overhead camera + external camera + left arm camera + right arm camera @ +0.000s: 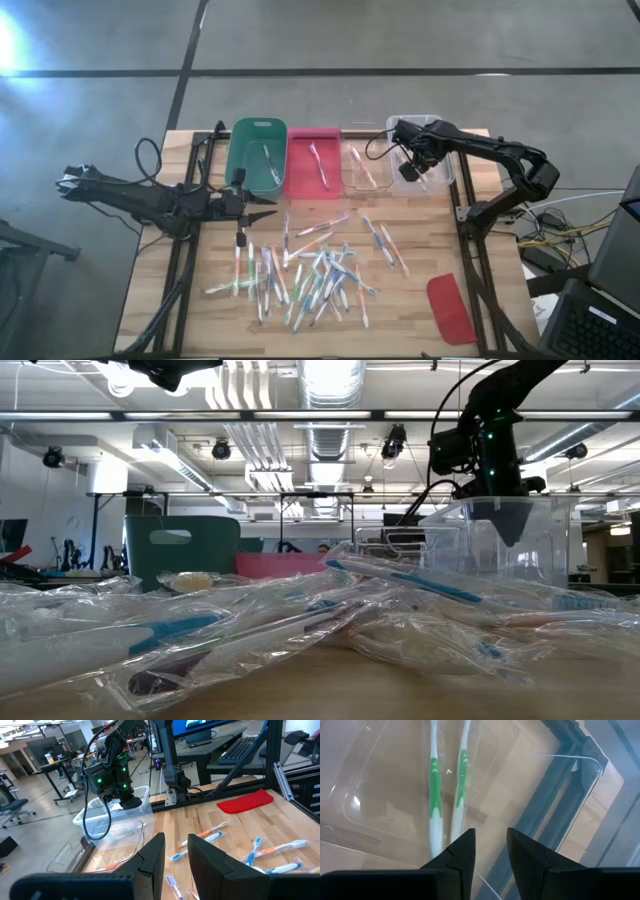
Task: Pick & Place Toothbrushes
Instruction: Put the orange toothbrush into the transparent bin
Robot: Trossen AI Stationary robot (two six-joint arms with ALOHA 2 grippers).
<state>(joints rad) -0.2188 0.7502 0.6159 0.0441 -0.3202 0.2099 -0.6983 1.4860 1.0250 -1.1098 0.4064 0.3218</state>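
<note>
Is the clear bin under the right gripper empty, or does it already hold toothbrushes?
Not empty. The right wrist view shows two green toothbrushes lying side by side on the floor of the clear bin, below the right gripper, whose fingers stand apart.

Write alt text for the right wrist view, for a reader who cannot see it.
Two green toothbrushes lie side by side in a clear bin, seen from above past the right gripper, whose fingers stand apart with nothing between them. Wooden table shows beyond the bin's rim.
</note>
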